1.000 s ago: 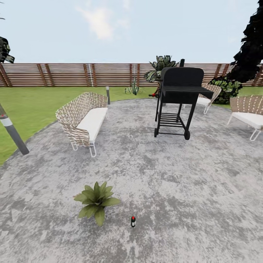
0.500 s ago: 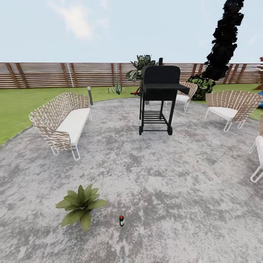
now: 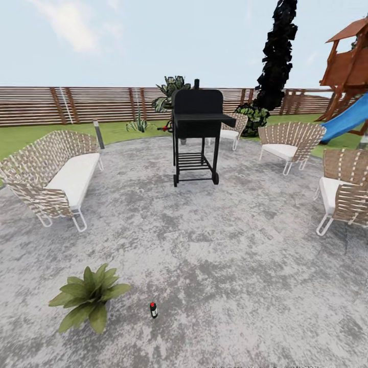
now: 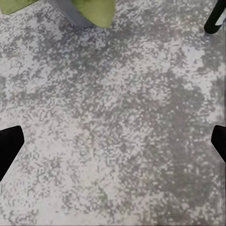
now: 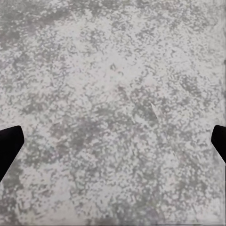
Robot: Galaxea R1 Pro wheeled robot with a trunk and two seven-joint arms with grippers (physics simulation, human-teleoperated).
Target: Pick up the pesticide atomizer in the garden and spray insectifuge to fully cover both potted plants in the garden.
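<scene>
Small dark spray bottle with a red top (image 3: 153,309) standing on the mottled grey stone patio (image 3: 245,255)

It's just beside a low rosette plant of broad green leaves (image 3: 88,296); left gripper (image 4: 113,141) and right gripper (image 5: 113,141) both spread wide, holding nothing.

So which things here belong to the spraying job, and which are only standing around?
For the job:
- small dark spray bottle with red top, upright on the stone patio
- low green leafy potted plant beside it

Only standing around:
- black wheeled barbecue grill
- wicker sofa with white cushion
- blue slide
</scene>
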